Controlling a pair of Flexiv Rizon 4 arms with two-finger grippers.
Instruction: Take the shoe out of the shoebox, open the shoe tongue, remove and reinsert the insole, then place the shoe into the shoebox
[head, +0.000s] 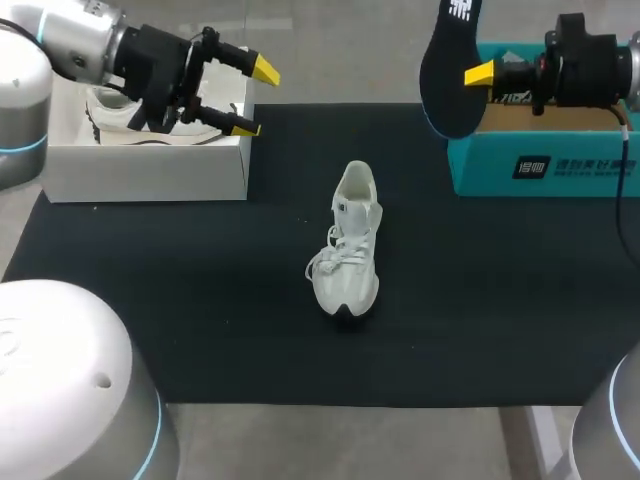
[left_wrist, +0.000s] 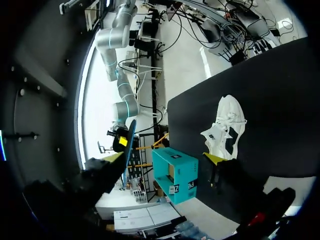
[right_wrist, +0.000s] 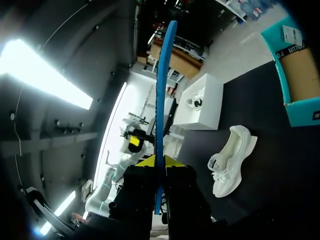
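Note:
A white shoe (head: 348, 245) lies on the black mat, toe towards the front edge and laces loose. My right gripper (head: 476, 74) is raised beside the teal shoebox (head: 540, 165) and is shut on a dark insole (head: 448, 70), which stands upright. In the right wrist view the insole (right_wrist: 161, 95) shows edge-on, clamped between the fingers of the gripper (right_wrist: 159, 162), with the shoe (right_wrist: 230, 160) below. My left gripper (head: 255, 99) hangs open and empty over the white box (head: 150, 175). From the left wrist, the gripper (left_wrist: 165, 158) faces the shoe (left_wrist: 227, 125) and the teal shoebox (left_wrist: 176, 170).
The white box at the back left holds another white shoe (head: 115, 112). The teal shoebox stands at the back right with its top open. The black mat (head: 200, 300) covers most of the table around the shoe.

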